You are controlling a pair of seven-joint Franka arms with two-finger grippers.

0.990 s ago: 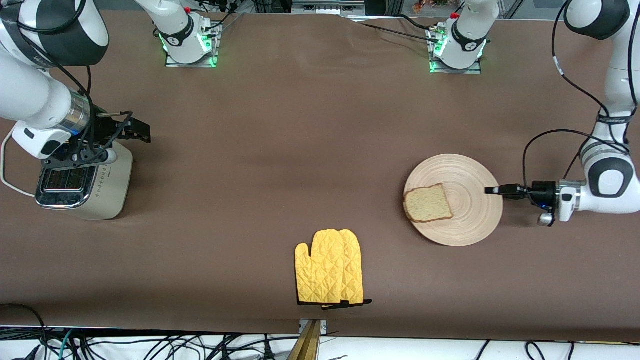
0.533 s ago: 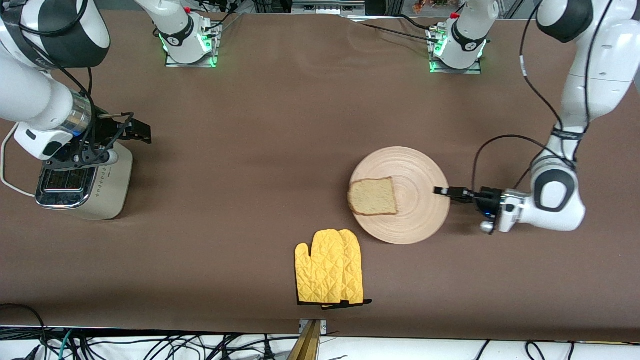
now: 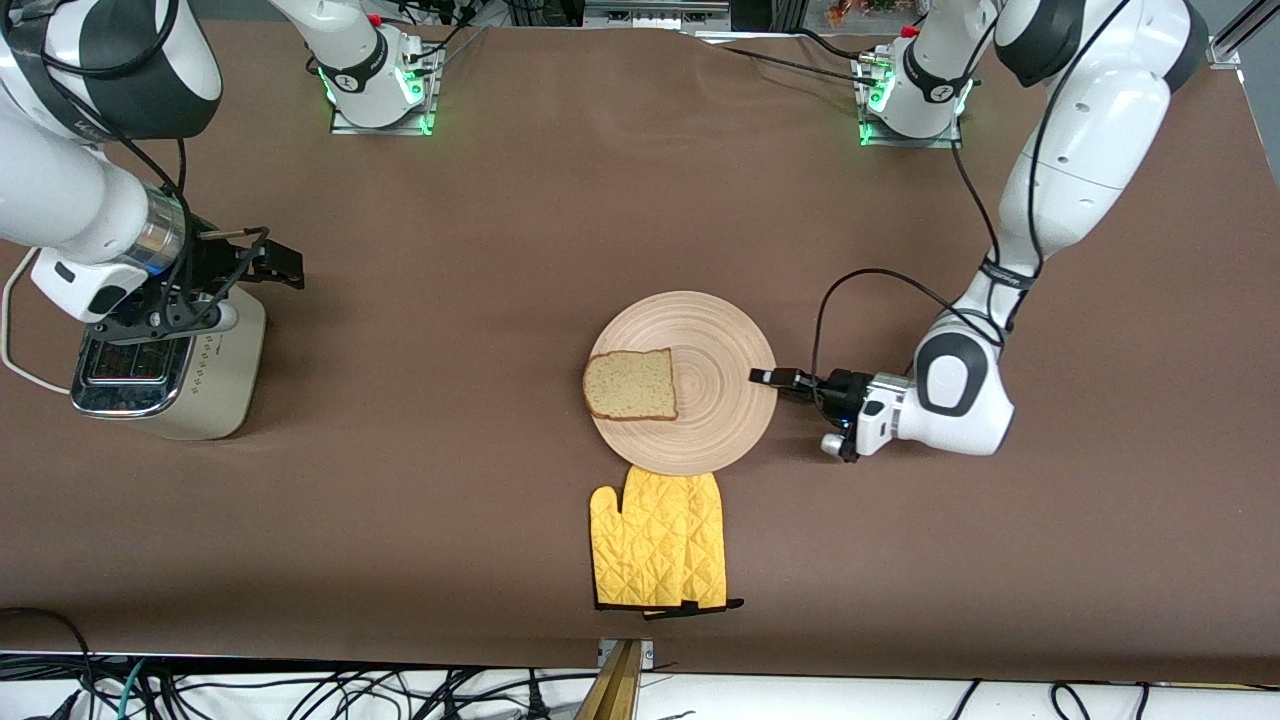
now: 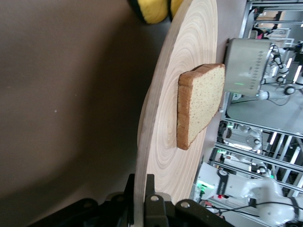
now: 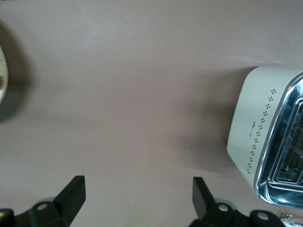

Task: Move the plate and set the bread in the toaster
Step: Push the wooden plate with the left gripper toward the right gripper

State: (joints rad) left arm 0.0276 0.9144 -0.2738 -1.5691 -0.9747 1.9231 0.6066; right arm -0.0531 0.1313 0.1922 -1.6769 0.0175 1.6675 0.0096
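Note:
The round wooden plate (image 3: pixel 700 345) is held above the table, mid-table, with the bread (image 3: pixel 630 385) on the part toward the right arm's end. The plate's near edge touches or overlaps the yellow mitt. My left gripper (image 3: pixel 768 377) is shut on the plate's rim at the left arm's end. The left wrist view shows the plate (image 4: pixel 161 118) clamped between the fingers (image 4: pixel 152 194), with the bread (image 4: pixel 199 104) on it. The cream toaster (image 3: pixel 165 370) stands at the right arm's end. My right gripper (image 3: pixel 272 258) hovers open and empty beside the toaster (image 5: pixel 265 137).
A yellow oven mitt (image 3: pixel 660 545) lies nearer the front camera than the plate, close to the table's front edge. A white cord (image 3: pixel 20 340) runs from the toaster off the table's end.
My left gripper has carried the plate with the bread from the left arm's end to mid-table, up to the mitt. The right arm has not moved.

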